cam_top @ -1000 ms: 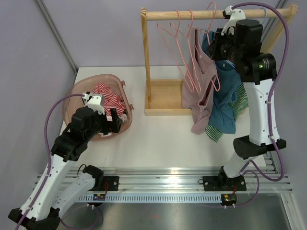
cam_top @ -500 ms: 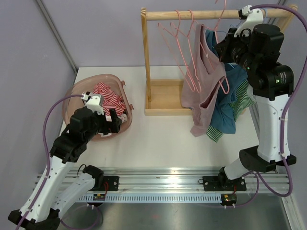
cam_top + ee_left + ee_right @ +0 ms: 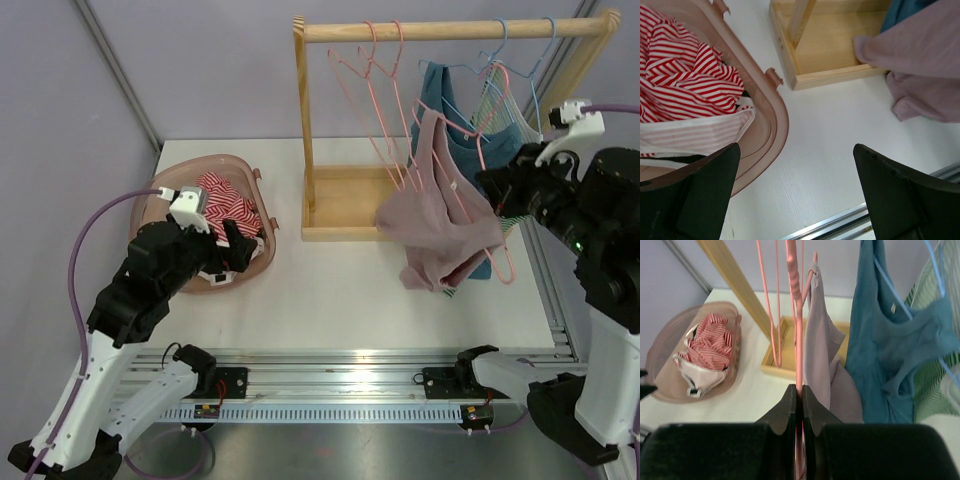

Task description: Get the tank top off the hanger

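Obs.: The right jaws are pressing together on the wire of the pink hanger (image 3: 797, 340), and they are holding it clear of the rack (image 3: 310, 130), in front of its right half and below the rail. The tank top (image 3: 435, 225) is riding on that hanger. One strap is sitting up on the wire, while the body is sagging in a loose bunch toward the rack's base tray and hanging above the bench (image 3: 330, 290).

The left jaws are standing spread wide and gripping nothing. They are hovering left of the rack, over the near rim of the basket (image 3: 160, 190).

Other garments, a teal top (image 3: 450, 150) among them, are hanging on the rack's right end, just behind the tank top.

Handling (judgement): The fabric is looking light, soft and limp. It is likely going to stretch and drape rather than slide off as one piece. The thin straps are probably going to snag on the hanger's ends.

Grip point (judgement): The bunched lower hem on the side facing the rack's left post is looking best for the free jaws. A pull down and away there should be drawing the straps off the wire.

Risk: Tugging at an angle may be dragging the teal top along.
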